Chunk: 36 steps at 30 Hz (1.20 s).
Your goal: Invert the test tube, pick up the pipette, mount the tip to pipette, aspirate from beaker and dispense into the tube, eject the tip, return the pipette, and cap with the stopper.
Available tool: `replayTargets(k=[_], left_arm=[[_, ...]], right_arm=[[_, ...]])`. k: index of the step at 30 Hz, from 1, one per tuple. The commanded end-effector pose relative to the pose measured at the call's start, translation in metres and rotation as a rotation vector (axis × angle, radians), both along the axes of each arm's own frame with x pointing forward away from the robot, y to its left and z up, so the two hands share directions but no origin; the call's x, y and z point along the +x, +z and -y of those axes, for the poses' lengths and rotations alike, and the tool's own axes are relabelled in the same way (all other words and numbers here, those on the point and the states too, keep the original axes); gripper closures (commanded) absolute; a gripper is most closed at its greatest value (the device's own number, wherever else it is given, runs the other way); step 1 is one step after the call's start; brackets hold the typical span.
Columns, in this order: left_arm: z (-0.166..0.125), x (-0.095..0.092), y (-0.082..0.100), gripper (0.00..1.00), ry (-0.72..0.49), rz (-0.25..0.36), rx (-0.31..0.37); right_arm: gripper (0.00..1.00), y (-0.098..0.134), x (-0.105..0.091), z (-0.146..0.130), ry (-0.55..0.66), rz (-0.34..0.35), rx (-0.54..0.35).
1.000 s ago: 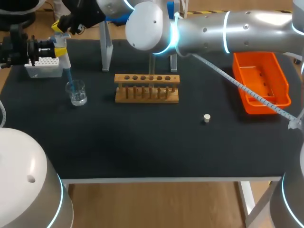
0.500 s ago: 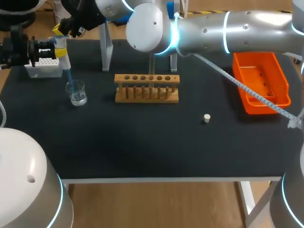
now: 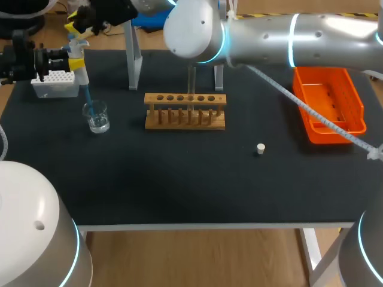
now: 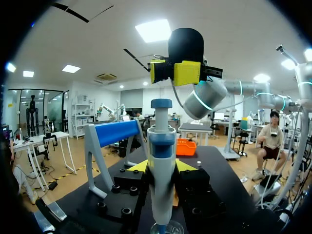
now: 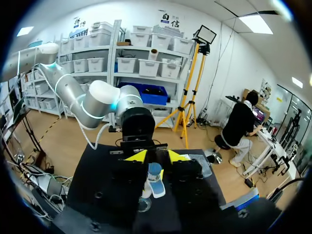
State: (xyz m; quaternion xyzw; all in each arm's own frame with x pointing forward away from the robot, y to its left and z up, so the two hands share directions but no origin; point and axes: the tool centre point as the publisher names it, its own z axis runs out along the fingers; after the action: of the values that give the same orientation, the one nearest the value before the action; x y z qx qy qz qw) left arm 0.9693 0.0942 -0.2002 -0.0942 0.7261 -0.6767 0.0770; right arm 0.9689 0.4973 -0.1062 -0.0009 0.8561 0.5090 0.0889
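Note:
My left gripper (image 3: 70, 58) at the table's far left is shut on the white-and-blue pipette (image 3: 78, 64), held upright. Its blue tip dips into the glass beaker (image 3: 96, 116). In the left wrist view the pipette (image 4: 161, 161) stands between the yellow fingertips (image 4: 138, 166), with the beaker (image 4: 165, 228) below. My right arm reaches across the table. Its gripper (image 3: 76, 24) hangs open just above the pipette's plunger (image 5: 155, 171). A clear test tube (image 3: 191, 84) stands upright in the wooden rack (image 3: 185, 112). The white stopper (image 3: 260, 148) lies on the mat to the rack's right.
A white tip box (image 3: 55, 82) sits behind the beaker. The pipette stand (image 3: 134, 60) rises behind the rack. An orange bin (image 3: 328, 103) is at the right. My right arm's white link (image 3: 269, 39) spans the table's back half.
My right gripper has lifted off the pipette's top and moved up and back, its fingers coming apart. The left gripper and the pipette stay in place.

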Motion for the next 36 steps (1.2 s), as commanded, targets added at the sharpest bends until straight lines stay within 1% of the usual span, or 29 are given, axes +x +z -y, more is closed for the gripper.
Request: replayTargets(k=[1, 5, 8, 10, 15, 19, 25, 31, 36], left_arm=[[0.000, -0.001, 0.001, 1.00, 0.001, 0.000, 0.001], [0.000, -0.001, 0.001, 1.00, 0.001, 0.000, 0.001], [0.000, -0.001, 0.001, 1.00, 0.001, 0.000, 0.001], [0.000, -0.001, 0.001, 1.00, 0.001, 0.000, 0.001], [0.000, -0.001, 0.001, 1.00, 0.001, 0.000, 0.001], [0.000, -0.001, 0.001, 1.00, 0.001, 0.000, 0.001], [0.000, -0.001, 0.001, 1.00, 0.001, 0.000, 0.001], [0.000, -0.001, 0.001, 1.00, 0.001, 0.000, 0.001], [0.000, -0.001, 0.001, 1.00, 0.001, 0.000, 0.001]], right_arm=[[0.00, 0.018, -0.003, 0.048, 0.029, -0.007, 0.005], [0.00, 0.027, 0.000, 0.089, 0.075, -0.016, 0.015], [0.00, 0.029, 0.004, 0.121, 0.112, -0.013, 0.018], [0.00, 0.029, 0.004, 0.142, 0.133, 0.005, 0.016], [0.00, 0.023, 0.003, 0.194, 0.181, 0.026, 0.009], [0.00, 0.016, 0.004, 0.227, 0.189, 0.025, 0.013], [0.00, 0.000, 0.001, 0.261, 0.187, 0.018, 0.019], [0.00, -0.019, -0.002, 0.282, 0.166, -0.005, 0.026], [0.00, -0.040, -0.009, 0.296, 0.156, -0.033, 0.026]])
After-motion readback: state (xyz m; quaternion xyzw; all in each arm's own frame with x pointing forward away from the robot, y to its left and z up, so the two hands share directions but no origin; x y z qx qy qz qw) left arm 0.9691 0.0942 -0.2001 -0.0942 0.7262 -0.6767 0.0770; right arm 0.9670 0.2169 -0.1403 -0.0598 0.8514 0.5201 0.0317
